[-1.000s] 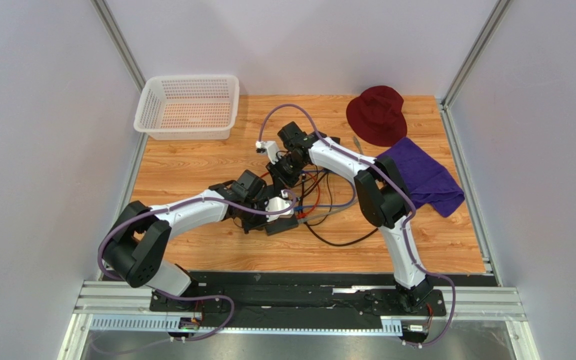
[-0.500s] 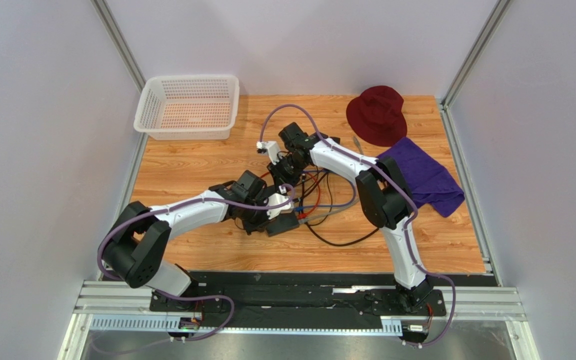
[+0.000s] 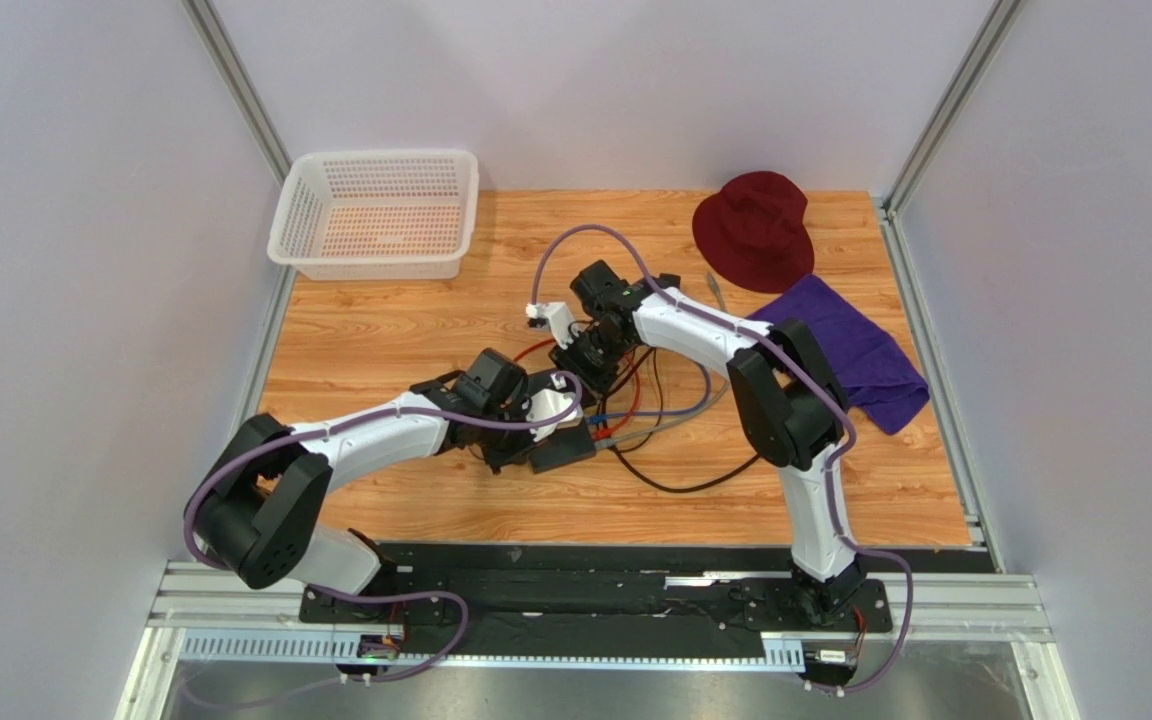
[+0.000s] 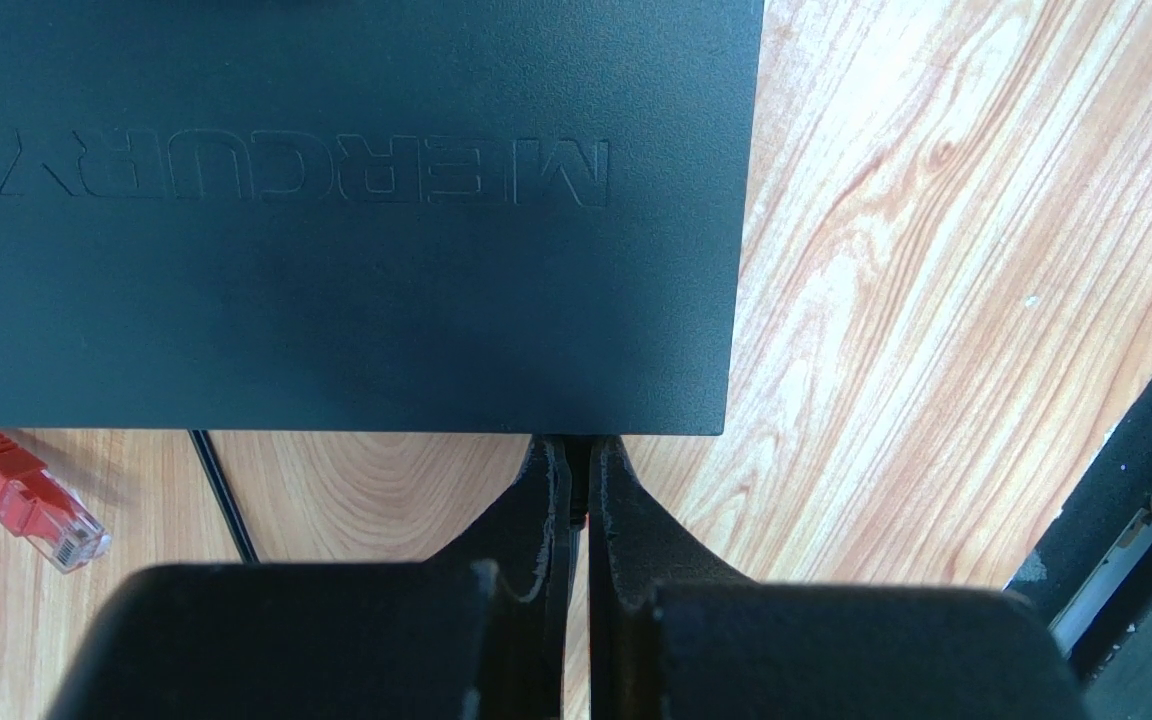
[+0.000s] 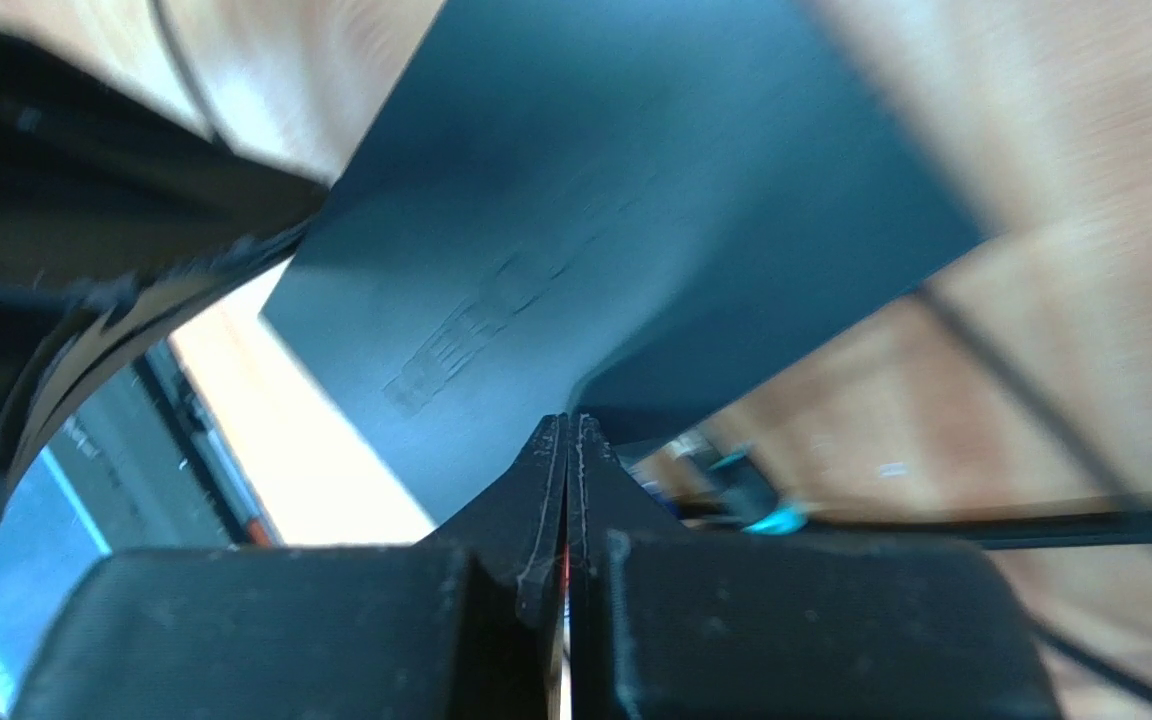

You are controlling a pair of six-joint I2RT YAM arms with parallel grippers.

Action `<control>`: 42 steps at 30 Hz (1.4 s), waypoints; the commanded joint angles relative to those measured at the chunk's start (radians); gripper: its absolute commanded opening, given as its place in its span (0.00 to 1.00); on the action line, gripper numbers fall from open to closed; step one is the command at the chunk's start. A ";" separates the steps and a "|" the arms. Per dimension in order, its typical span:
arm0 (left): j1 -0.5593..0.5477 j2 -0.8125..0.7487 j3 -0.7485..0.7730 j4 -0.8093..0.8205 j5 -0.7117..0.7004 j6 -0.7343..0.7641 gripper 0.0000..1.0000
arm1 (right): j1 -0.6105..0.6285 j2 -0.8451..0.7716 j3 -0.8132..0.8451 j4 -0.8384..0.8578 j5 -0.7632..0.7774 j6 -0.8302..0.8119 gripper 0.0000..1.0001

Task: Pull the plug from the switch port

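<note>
The switch (image 3: pixel 561 450) is a flat dark grey box on the wooden table; it fills the left wrist view (image 4: pixel 342 225), lettered MERCURY. My left gripper (image 4: pixel 578 450) is shut at the box's near edge on a small dark plug that sticks out of it. In the top view the left gripper (image 3: pixel 549 431) sits right at the box. A red plug (image 4: pixel 26 495) lies loose on the table beside the box. My right gripper (image 5: pixel 569 428) is shut, a thin red line showing between its fingers, and it hovers over the box (image 5: pixel 612 240). It also shows in the top view (image 3: pixel 585 368).
Black, red and blue cables (image 3: pixel 657 435) tangle right of the switch. A cyan-tipped plug (image 5: pixel 770 518) lies by the box. A white basket (image 3: pixel 376 210) stands at the back left. A dark red hat (image 3: pixel 755 225) and a purple cloth (image 3: pixel 838 353) lie at the back right.
My right gripper has moved right and nearer, toward the switch. My left arm has drawn back a little to the left, its gripper still at the box.
</note>
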 commanded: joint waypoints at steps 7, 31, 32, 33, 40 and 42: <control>-0.015 -0.026 -0.002 0.027 0.001 -0.019 0.00 | 0.044 -0.004 -0.148 -0.006 0.011 0.011 0.00; -0.045 0.000 0.117 -0.118 0.015 -0.068 0.00 | 0.044 -0.008 -0.156 0.032 0.007 0.135 0.00; -0.045 0.011 0.117 -0.146 0.016 -0.051 0.00 | 0.044 -0.007 -0.159 0.034 0.017 0.136 0.00; -0.044 0.014 0.117 -0.160 0.006 -0.020 0.00 | 0.044 -0.004 -0.165 0.032 0.021 0.138 0.00; -0.045 0.000 0.035 -0.164 -0.066 0.138 0.03 | 0.044 0.010 -0.180 0.041 0.037 0.146 0.00; -0.045 0.002 0.006 -0.129 -0.088 0.147 0.03 | 0.043 0.026 -0.176 0.040 0.054 0.149 0.00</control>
